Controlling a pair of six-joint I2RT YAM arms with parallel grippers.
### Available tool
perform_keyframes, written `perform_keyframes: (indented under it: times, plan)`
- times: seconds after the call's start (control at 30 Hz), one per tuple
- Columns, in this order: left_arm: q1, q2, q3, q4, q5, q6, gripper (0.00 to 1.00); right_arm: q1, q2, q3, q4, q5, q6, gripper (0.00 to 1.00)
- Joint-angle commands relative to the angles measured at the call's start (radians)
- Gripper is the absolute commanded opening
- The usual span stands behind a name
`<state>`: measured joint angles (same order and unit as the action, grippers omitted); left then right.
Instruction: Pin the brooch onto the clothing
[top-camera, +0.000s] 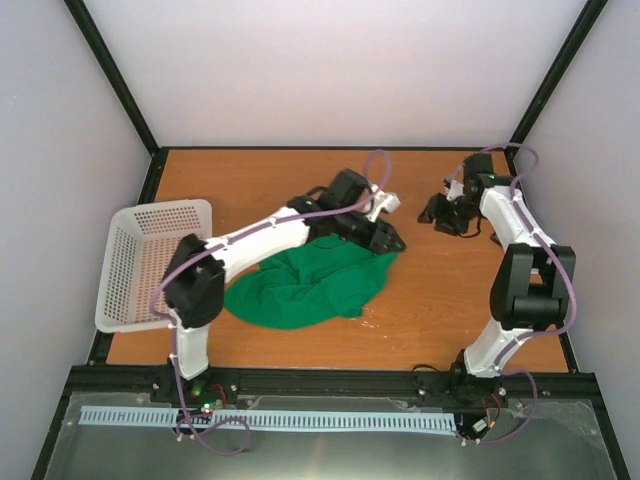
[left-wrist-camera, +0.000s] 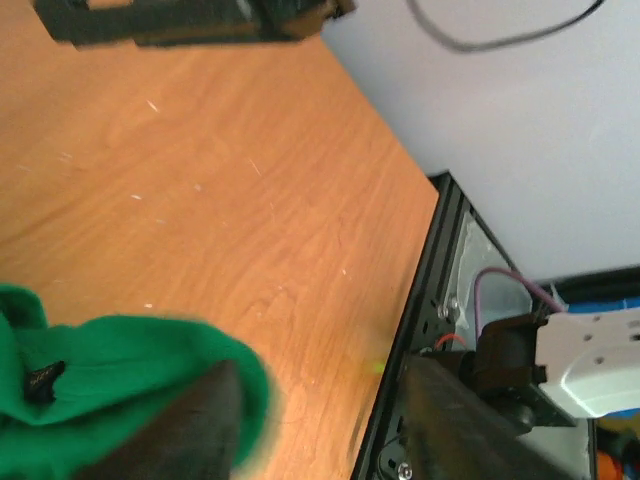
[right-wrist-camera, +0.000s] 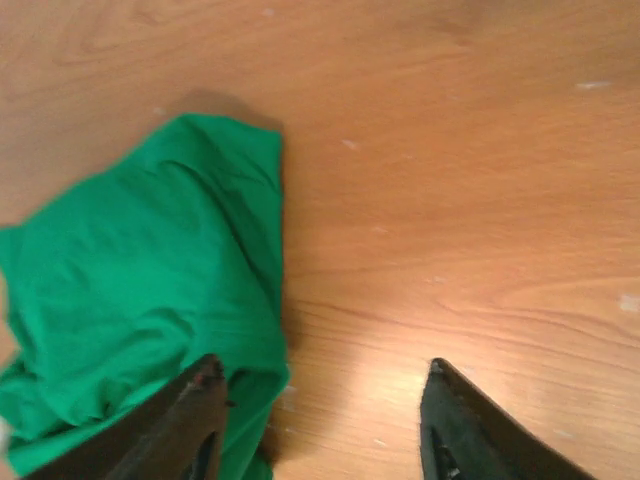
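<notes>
So the shirt (top-camera: 305, 288) is lying in a crumpled heap roughly mid-desk, a bit left of centre, nothing spread flat. Can't pick out the brooch in any view, so no idea where it sits.

In the left wrist view a fold of the green fabric bulges in at the lower left, and there's a small dark spot (left-wrist-camera: 45, 382) on it, too blurry to say what it is.

The left gripper (left-wrist-camera: 322, 385) is at the shirt's far right corner. Its fingers are apart with bare desk (top-camera: 440, 310) showing between them. One finger (left-wrist-camera: 205, 420) overlaps the fabric edge, but it's not clamped on anything I can see.

The right gripper (right-wrist-camera: 318, 390) is off to the right of the shirt, well above bare wood. Its fingers are spread too, with nothing between them. In its own view the left-hand finger lines up with the shirt's edge; not touching it, though.

The left arm stretches right across the heap. A white mesh basket (top-camera: 165, 208) sits at the left edge of the desk, near the shirt.
</notes>
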<state>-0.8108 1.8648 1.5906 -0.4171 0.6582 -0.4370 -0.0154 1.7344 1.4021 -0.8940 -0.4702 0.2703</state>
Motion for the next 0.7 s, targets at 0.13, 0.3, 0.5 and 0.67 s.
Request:
perform_keyframes:
  times: [0.13, 0.3, 0.5, 0.67]
  plan:
    - [0.008, -0.140, 0.007, -0.043, -0.009, 0.138, 0.90, -0.023, -0.213, -0.192, 0.010, -0.006, -0.022, 0.74]
    - [0.138, -0.231, -0.126, -0.044, -0.154, 0.127, 1.00, -0.018, -0.274, -0.373, 0.073, -0.166, 0.031, 0.84]
    - [0.241, -0.016, 0.018, -0.093, -0.252, 0.182, 1.00, -0.025, -0.315, -0.497, 0.085, -0.138, 0.111, 0.87]
    - [0.242, 0.255, 0.274, -0.104, -0.208, 0.233, 1.00, -0.055, -0.367, -0.580, 0.129, -0.138, 0.118, 0.88]
